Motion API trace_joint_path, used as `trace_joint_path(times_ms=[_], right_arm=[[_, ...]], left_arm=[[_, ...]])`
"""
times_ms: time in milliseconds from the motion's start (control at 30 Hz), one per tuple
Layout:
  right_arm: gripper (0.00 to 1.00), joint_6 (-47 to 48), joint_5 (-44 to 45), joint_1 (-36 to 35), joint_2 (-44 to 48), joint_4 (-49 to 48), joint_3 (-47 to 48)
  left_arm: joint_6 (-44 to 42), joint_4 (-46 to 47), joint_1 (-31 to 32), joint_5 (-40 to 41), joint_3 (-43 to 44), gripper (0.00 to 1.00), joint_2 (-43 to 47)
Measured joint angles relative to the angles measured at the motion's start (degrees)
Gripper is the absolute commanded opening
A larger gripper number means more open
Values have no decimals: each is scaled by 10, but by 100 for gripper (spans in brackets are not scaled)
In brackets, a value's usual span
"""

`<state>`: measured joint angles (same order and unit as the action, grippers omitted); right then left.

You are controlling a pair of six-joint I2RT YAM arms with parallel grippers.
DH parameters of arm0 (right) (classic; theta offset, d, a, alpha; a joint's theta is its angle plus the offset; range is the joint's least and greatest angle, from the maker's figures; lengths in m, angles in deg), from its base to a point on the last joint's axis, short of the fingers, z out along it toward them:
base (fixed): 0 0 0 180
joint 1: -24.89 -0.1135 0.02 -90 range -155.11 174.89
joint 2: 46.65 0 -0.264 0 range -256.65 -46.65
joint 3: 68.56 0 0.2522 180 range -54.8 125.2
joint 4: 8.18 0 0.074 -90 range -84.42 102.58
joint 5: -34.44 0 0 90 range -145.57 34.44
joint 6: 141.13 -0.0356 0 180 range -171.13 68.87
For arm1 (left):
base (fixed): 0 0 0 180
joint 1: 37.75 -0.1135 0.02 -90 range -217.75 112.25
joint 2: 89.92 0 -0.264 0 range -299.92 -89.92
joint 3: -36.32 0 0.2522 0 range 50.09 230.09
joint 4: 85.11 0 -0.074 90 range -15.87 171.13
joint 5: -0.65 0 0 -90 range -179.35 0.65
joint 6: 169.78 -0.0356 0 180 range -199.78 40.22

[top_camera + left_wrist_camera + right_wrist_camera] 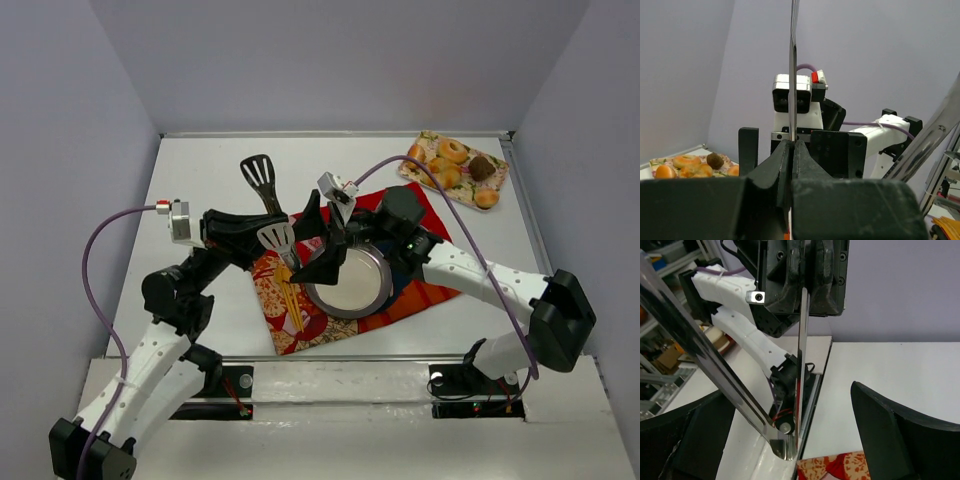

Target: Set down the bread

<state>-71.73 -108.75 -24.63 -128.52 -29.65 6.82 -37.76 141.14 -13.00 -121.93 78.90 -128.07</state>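
Note:
The bread (487, 198), a small round golden-orange bun, lies at the near right corner of a patterned tray (430, 140) at the back right. It shows in the left wrist view as bread (665, 171), low on the left. Both grippers are far from it, over the red cloth. My left gripper (292, 238) (791, 145) is shut on one thin arm of metal tongs (792, 75) (801, 365). My right gripper (312, 243) (790, 395) faces it, open, its fingers wide on either side of the tongs and touching nothing.
The tray also holds a ring-shaped bagel (453, 151), a dark muffin (482, 167) and other buns. A round metal pan (350, 282) and yellow chopsticks (290, 295) lie on the red patterned cloth (425, 292). A black slotted end of the held tongs is up in the air behind them.

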Motion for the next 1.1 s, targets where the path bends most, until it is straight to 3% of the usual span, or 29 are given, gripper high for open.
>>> trace_joint_path(times_ms=[233, 433, 500, 633, 667, 867, 967, 1067, 1100], right_arm=[[99, -80, 25, -8, -12, -27, 5], [89, -110, 43, -12, -17, -34, 19], [78, -115, 47, -12, -20, -34, 27], [66, -122, 47, -12, -24, -34, 38], [57, -123, 47, -12, -26, -34, 42], [41, -123, 52, -12, -30, -30, 46], [38, -123, 54, -12, -31, -25, 47], [39, -124, 58, -12, -31, -19, 47], [39, -125, 58, -12, -31, -17, 47]], left_arm=[[-7, 0, 5, 31, 0, 6, -19], [-14, -7, 10, 45, 0, 6, -25], [-16, -7, 10, 49, 0, 6, -24], [-20, -8, 10, 58, 0, 6, -24], [-21, -10, 10, 61, 0, 6, -24], [-23, -16, 12, 62, 0, 6, -14], [-23, -28, 15, 64, 0, 20, -7], [-26, -49, 15, 70, 1, 26, 2], [-27, -58, 15, 74, 1, 41, 5]])
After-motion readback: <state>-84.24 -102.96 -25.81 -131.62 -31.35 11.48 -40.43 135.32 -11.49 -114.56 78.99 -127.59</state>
